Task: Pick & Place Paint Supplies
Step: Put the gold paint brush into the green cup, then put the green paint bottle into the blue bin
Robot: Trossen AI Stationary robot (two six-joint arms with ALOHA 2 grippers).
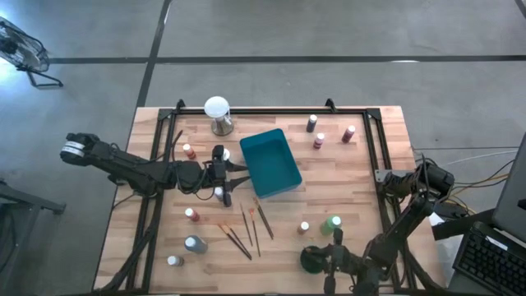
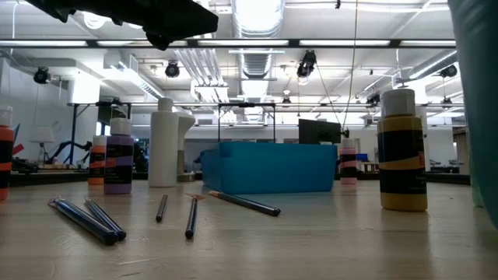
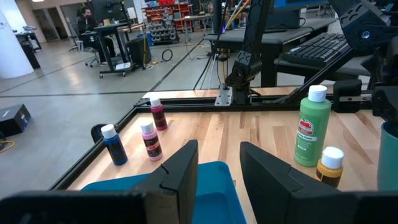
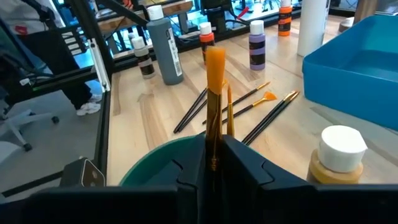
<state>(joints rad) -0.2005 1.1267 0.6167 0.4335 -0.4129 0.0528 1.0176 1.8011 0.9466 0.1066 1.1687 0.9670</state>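
My right gripper point(image 4: 214, 146) stands at the table's near edge, over a dark green cup point(image 4: 155, 158), also visible in the high view point(image 1: 312, 259). It is shut on a brush with an orange tip point(image 4: 215, 62). More brushes point(image 1: 246, 230) lie flat on the wood in front of it. A green bottle point(image 1: 333, 224) and a small yellow bottle point(image 4: 339, 155) stand upright beside the cup. My left gripper point(image 3: 217, 152) hovers open over the left edge of the teal tray point(image 1: 271, 164), with nothing between its fingers. My right gripper pinches the brush's thin handle point(image 4: 214, 127) between its two fingers. The fingers come about level from the table's right and lie across the handle. The brush stands upright, orange tip up. Its lower end is hidden behind the fingers above the cup.
Small bottles stand at the far right point(image 1: 319, 140) and on the left point(image 1: 191, 214), with a grey one point(image 1: 195, 243) near the front. A white globe on a metal base point(image 1: 217, 111) is at the far edge. A black frame rail point(image 1: 374, 148) runs round the table.
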